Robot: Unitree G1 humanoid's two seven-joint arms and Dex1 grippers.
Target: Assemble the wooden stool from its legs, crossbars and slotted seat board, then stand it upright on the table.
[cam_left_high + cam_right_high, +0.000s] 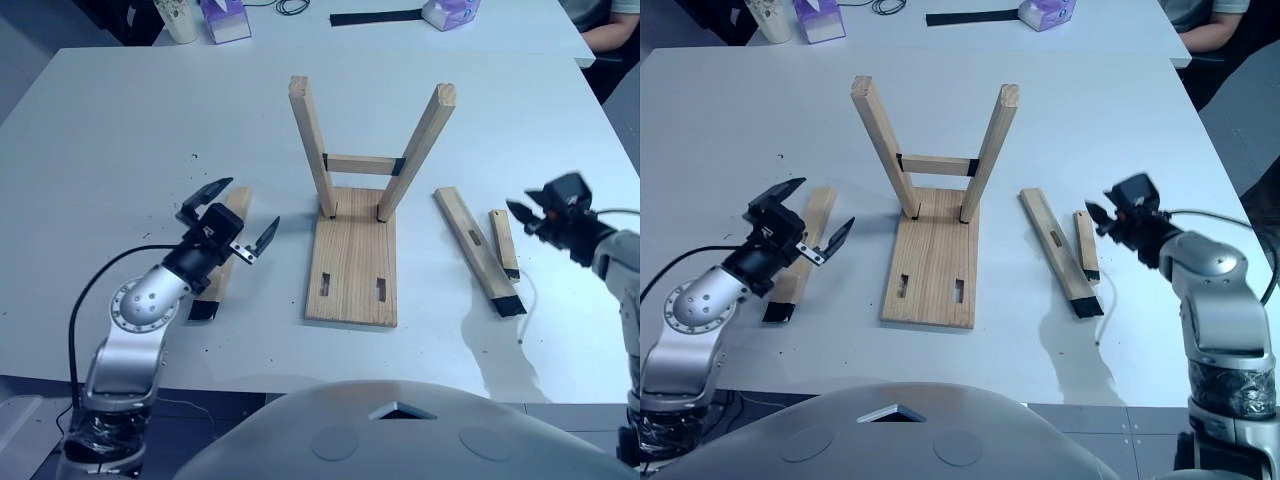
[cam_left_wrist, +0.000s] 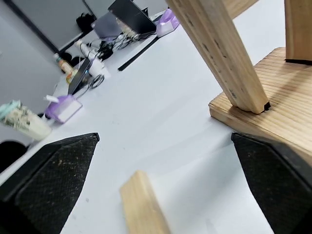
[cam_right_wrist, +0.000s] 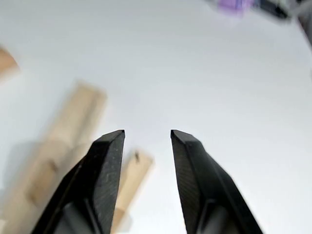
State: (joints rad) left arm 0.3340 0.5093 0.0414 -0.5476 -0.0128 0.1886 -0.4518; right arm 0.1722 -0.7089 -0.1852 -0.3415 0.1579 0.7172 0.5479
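You see the pale wooden slotted seat board (image 1: 350, 270) flat on the white tabletop (image 1: 120, 130), two upright wooden legs (image 1: 312, 140) stuck in it. Your left gripper (image 1: 248, 205) and right gripper (image 3: 146, 132) hang either side, jaws released and holding nothing. A purple tissue box (image 1: 225, 20) sits on the far table (image 1: 500, 40)

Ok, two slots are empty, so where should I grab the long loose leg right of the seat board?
Probably grip the leg across its narrow width in its far half, straight down from above. It lies flat, and the short crossbar crowds its near end; farther up, the gap leaves room for a finger of the right end effector.
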